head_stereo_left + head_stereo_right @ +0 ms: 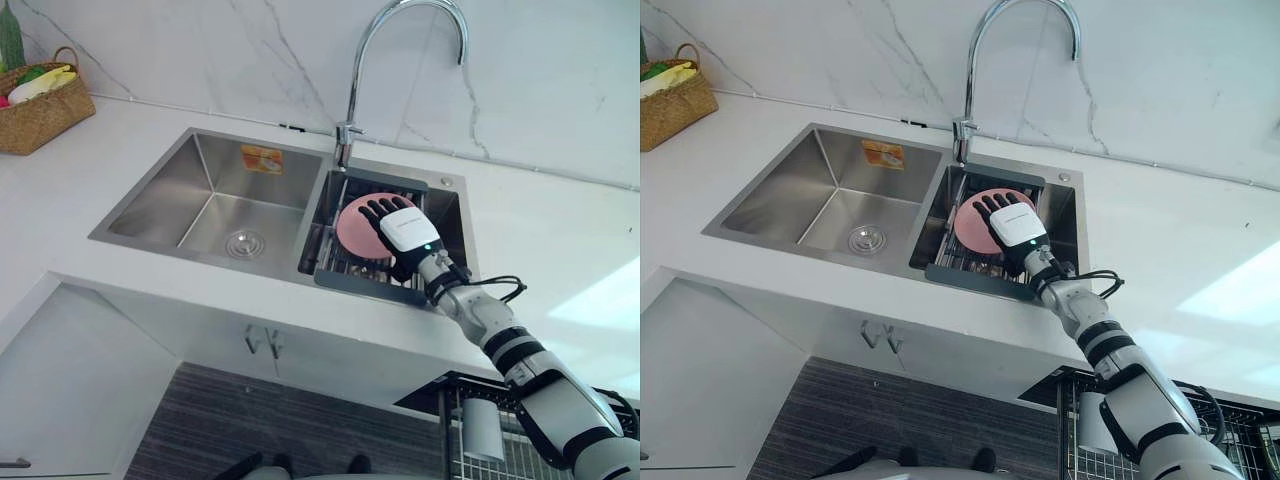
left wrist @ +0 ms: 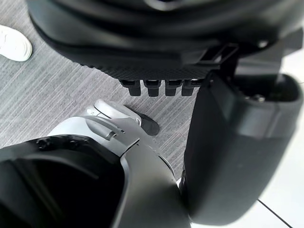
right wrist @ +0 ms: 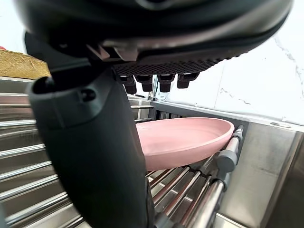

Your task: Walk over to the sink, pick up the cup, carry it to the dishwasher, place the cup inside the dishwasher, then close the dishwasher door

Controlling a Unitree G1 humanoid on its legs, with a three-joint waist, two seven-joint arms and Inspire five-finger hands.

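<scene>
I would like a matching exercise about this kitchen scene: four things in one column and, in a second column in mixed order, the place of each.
Things
1. wicker basket
2. pink dish
3. faucet
4. right hand

Places
A. on the rack in the right basin of the sink
B. on the counter, far left
C. at the sink's back rim, between the two basins
D. over the pink dish, fingers straight

Pairs: 1-B, 2-A, 3-C, 4-D

Left hand (image 2: 161,47) over grey floor (image 2: 52,95)
</scene>
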